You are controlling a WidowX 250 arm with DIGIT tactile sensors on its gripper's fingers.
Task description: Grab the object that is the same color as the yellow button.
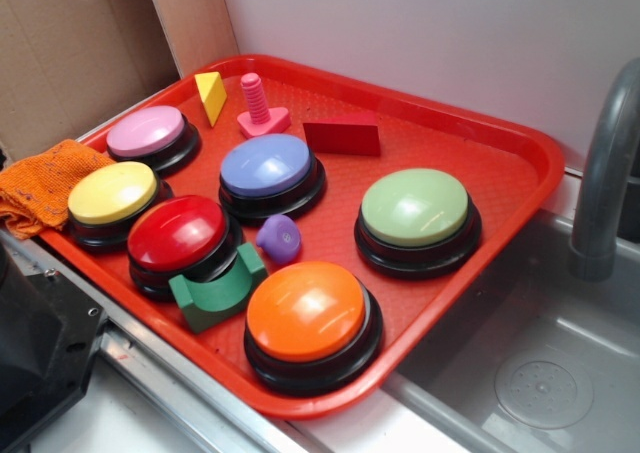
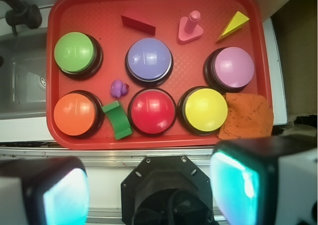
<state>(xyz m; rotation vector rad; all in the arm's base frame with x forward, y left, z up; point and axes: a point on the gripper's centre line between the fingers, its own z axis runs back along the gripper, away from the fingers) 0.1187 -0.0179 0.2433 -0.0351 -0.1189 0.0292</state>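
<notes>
Six buttons: all sit on the red tray (image 2: 258, 51), domes up on black bases.
Yellow button: (image 2: 205, 110) on the tray's near row in my wrist view, touching the orange cloth (image 2: 247, 115) that drapes over the tray edge beside it.
Yellow wedge block: (image 2: 233, 25) lies in the far corner of the tray, on the same side as the yellow button, beyond the pink button (image 2: 232, 67). In the exterior view it lies flat next to the pink screw peg (image 1: 260, 107).
Wedge relative to my gripper: well apart. My gripper (image 2: 149, 195) is held back off the tray, over the metal ledge; the wedge is at the opposite, far edge, off to one side of my centreline, with the yellow and pink buttons between.
Gripper state: fingers (image 2: 243, 185) spread wide, one at each lower corner of the wrist view, nothing between them.
Other buttons: red button (image 2: 152, 111) and orange button (image 2: 75, 114) on the near row; green button (image 2: 75, 52) and blue-violet button (image 2: 148, 59) further back.
Small pieces: red wedge block (image 2: 138, 22) on the far row; green arch block (image 2: 117, 119) between the orange and red buttons; small purple piece (image 2: 118, 88) just behind it.
Surroundings: sink (image 1: 560, 363) and faucet (image 1: 605, 163) beside the tray.
</notes>
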